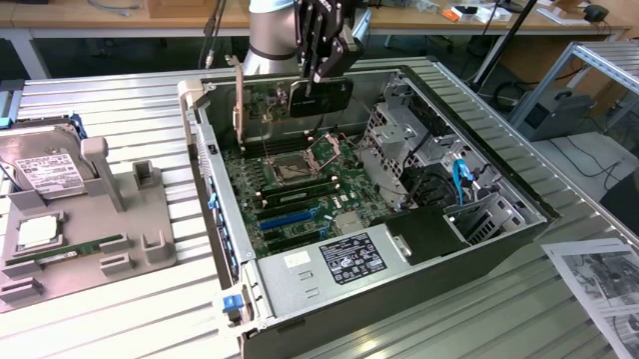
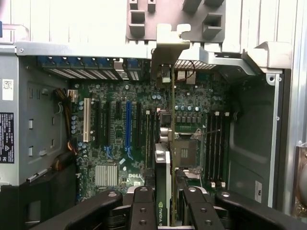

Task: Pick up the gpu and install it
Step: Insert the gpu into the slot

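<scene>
The fingers (image 2: 142, 211) of the gripper (image 2: 165, 206) stand narrow, clamped on the gpu (image 2: 162, 177), one on each flat face; the card hangs on edge between them, its long side level, over the open computer case (image 1: 215, 187); its silver bracket (image 2: 170, 55) hangs clear of the case's slotted wall; below it, on the floor of the case, lies the green motherboard (image 2: 115, 129), with a blue slot (image 2: 127, 124) near the card's line; whether the card's lower edge touches the board I cannot tell; in the exterior view the arm (image 1: 271, 30) comes straight down over the far end of the case, wrist vertical, gripper pointing down into the case; outside the case, at the exterior view's left, a grey holder (image 1: 120, 224) on the slatted surface (image 1: 130, 314) carries a hard drive (image 1: 45, 168).
</scene>
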`<action>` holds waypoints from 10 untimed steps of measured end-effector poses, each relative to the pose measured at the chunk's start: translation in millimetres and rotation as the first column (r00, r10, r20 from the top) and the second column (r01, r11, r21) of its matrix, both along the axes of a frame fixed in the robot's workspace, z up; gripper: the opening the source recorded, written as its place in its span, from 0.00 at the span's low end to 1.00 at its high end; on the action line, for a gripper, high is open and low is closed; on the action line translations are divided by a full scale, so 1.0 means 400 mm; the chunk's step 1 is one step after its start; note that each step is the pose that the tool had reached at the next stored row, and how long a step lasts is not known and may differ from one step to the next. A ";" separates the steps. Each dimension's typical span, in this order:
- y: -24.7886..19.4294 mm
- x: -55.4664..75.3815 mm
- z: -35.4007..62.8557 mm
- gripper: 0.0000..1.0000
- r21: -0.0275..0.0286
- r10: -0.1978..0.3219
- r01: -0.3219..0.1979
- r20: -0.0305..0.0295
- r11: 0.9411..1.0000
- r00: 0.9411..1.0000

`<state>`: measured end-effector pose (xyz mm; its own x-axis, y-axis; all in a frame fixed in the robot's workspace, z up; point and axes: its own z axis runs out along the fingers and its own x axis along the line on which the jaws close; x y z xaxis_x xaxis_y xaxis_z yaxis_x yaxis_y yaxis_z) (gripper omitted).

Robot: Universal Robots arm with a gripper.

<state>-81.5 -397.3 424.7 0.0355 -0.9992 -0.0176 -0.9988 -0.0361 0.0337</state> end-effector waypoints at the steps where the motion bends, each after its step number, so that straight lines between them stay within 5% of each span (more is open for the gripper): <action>1: 0.000 0.000 -0.003 0.27 0.000 0.000 0.000 0.000 1.000 1.000; 10: 0.000 0.000 -0.025 0.27 0.000 0.000 0.000 0.000 1.000 1.000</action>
<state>-81.5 -397.3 414.9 0.0355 -0.9992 -0.0176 -0.9988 -0.0361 0.0337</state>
